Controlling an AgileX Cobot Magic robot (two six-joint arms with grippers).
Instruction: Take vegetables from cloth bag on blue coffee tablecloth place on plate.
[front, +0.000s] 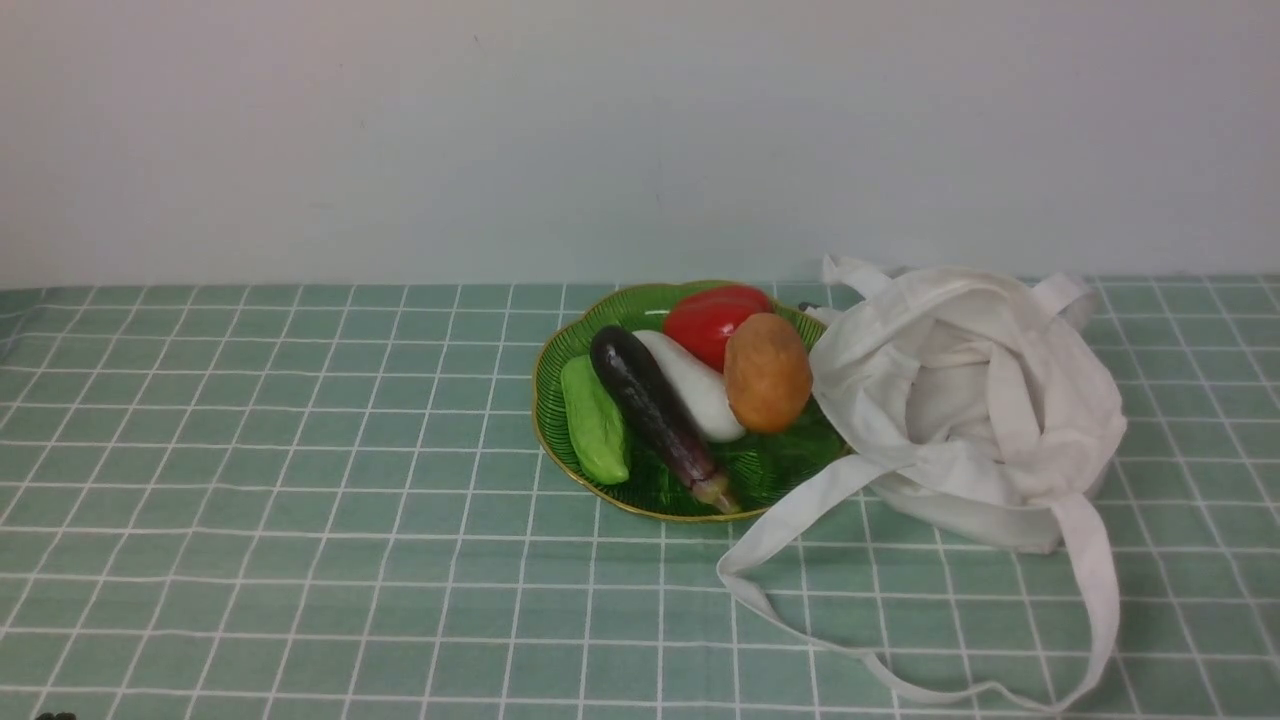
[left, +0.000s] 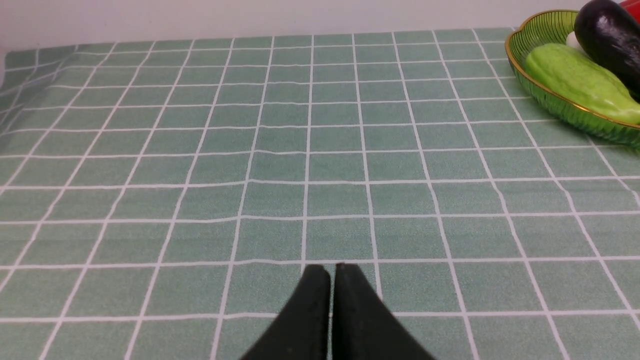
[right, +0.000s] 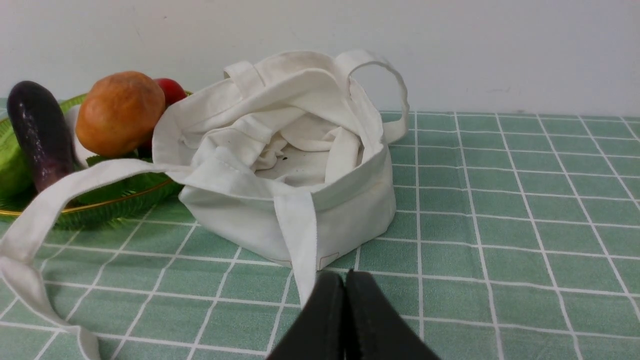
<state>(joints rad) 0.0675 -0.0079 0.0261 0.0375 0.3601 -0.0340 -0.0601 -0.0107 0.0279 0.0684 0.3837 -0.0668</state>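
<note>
"Where was the potato (front: 768, 372)?"

"On the plate (front: 785, 468), at the side nearer the bag (front: 940, 510). It lay beside the pepper (front: 705, 325) and partly hid the white eggplant (front: 695, 385) from the front view."

"What else did the plate hold?"

"The dark eggplant (front: 650, 400) lay slantwise, its stem end close to the near rim. Just beside it, on the robot's left, was the green vegetable (front: 595, 420)."

"And the bag?"

"It sat slumped just beside the plate, on the robot's right, its mouth open and its white cloth creased and folded inward. I could see folds inside, though not into every corner. One strap (front: 785, 515) left the bag near the plate, made a long loop over the tablecloth (front: 300, 500) towards the robot, then ran back up to the bag's near side. Whether it touched the plate's rim, I couldn't tell."

"How was the right gripper (right: 345, 280)?"

"Clenched, its dark tips together with nothing between them. From its wrist camera the bag showed beyond the tips, well apart from them."

"The left gripper (left: 332, 272)?"

"Closed up too, and grasping nothing. It pointed out over the tablecloth, well apart from the plate."

"Any vegetable off the plate?"

"All five that I could see were on it. Behind everything, past the tablecloth's far edge, stood a pale, plain wall (front: 600, 130)."
</note>
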